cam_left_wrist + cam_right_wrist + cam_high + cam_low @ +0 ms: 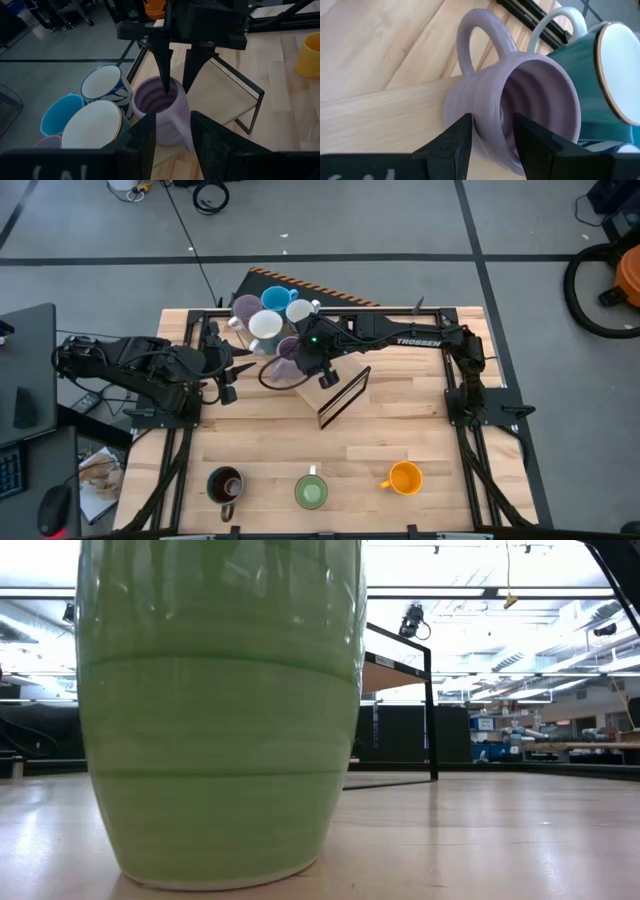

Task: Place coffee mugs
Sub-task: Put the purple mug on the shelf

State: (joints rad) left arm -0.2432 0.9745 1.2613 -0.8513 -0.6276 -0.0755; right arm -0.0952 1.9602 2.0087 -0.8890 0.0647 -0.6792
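Nearest the front edge of the surface (pixel 420 430) stood three mugs already set out in a row: the dark brown mug (pixel 226 484), the green mug (pixel 311 491) and the orange mug (pixel 404 478), well apart from each other. Farther back, the right pincer (pixel 490 134) straddled the rim of the lilac mug (pixel 520 95), one finger inside the bowl and one outside against the wall; whether the fingers were already pressing the ceramic could not be told. That mug stood upright, touching its neighbours in the cluster (a white mug (pixel 95 125), a light blue mug (pixel 57 114) and a blue-patterned mug (pixel 105 86)).

The risk, as I judged it, was in the lift: a grip on one thin wall could let the mug swing or slip, and pulling it out could knock the crowded mugs beside it over or off the back edge.

The left pincer (pixel 172 142) hovered open just beside the cluster, close enough that the two arms could collide
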